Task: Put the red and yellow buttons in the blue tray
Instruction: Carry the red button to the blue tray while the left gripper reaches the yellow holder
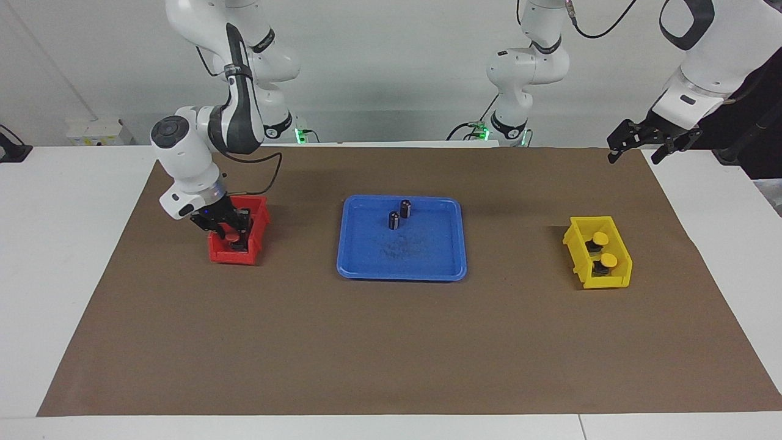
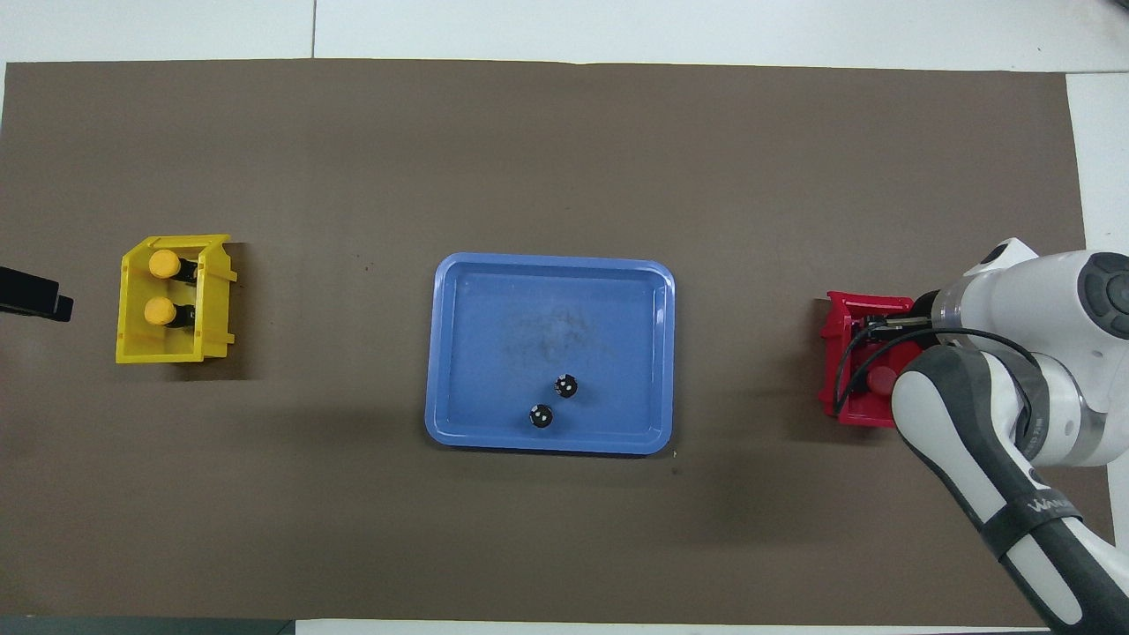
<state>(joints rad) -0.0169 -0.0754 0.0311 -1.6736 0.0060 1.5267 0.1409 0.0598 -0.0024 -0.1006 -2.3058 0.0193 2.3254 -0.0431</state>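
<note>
Facing view: right gripper point(image 1: 235, 237) reaches down into the red bin point(image 1: 253, 235), half open and still closing. Left gripper point(image 1: 632, 146), spread wide, waits over the mat's corner.

Overhead view: yellow buttons point(image 2: 162, 287) sit in the yellow bin point(image 2: 212, 309); the blue tray point(image 2: 459, 353) holds two dark cylinders point(image 2: 553, 400).

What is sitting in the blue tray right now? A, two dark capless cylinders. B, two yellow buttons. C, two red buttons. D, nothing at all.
A: only two dark cylinders stand in the blue tray; the yellow buttons sit in the yellow bin.
</note>
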